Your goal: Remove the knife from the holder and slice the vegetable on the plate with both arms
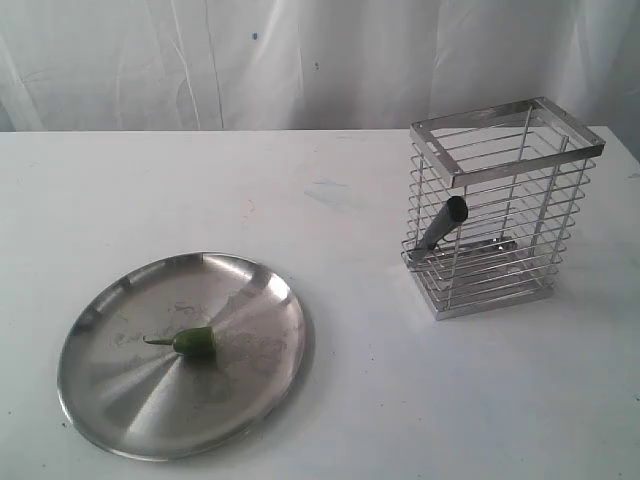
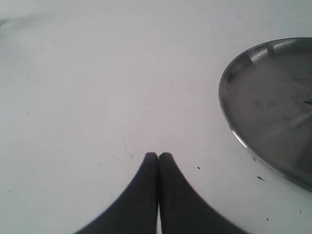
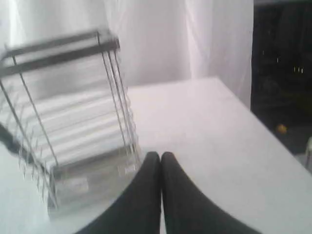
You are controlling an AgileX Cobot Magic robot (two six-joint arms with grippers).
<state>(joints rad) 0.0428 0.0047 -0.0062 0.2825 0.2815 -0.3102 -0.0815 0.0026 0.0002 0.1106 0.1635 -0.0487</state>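
While both claws sit closed and empty, left gripper [image 2: 158, 155] beside plate [image 1: 100, 400], right gripper [image 3: 161, 155] near holder [image 1: 500, 215]: knife [image 1: 443, 224] leans inside, handle up for grasping; vegetable [image 1: 194, 342] mid-plate, uncut.

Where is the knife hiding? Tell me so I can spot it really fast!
Look at the tall shiny wire holder standing on the white table, off to one side of the round steel plate. The knife is inside it, leaning at a slant. Its black handle pokes out between the wires, the only dark thing in all that silver.
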